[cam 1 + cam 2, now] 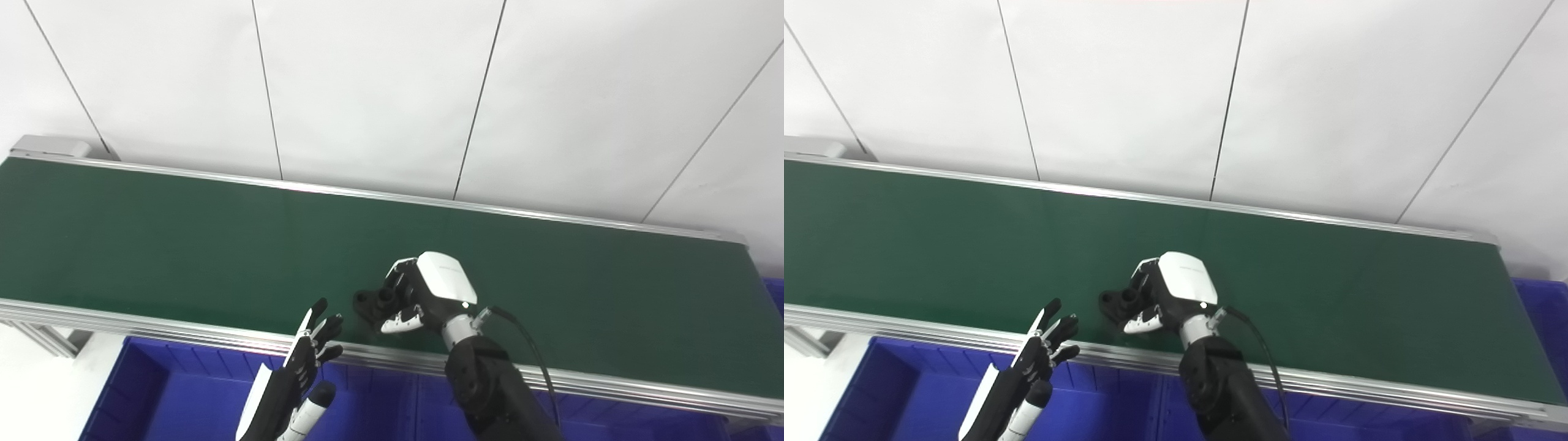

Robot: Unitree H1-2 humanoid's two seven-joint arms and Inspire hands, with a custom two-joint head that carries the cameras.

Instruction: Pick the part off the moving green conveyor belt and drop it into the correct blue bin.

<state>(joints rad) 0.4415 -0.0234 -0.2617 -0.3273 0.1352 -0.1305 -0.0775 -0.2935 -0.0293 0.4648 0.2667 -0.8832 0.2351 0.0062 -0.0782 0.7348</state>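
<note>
A small black part with round holes sits on the green conveyor belt near its front edge. My right hand is over the belt with its fingers partly curled at the part's right side, not yet closed on it. The part also shows in the right eye view, as does the right hand. My left hand is open, fingers spread, held above the front rail to the left of the part and apart from it.
A blue bin lies below the belt's front rail, with a divider and a second bin to its right. Another blue bin edge shows at the far right. A white panelled wall stands behind the belt.
</note>
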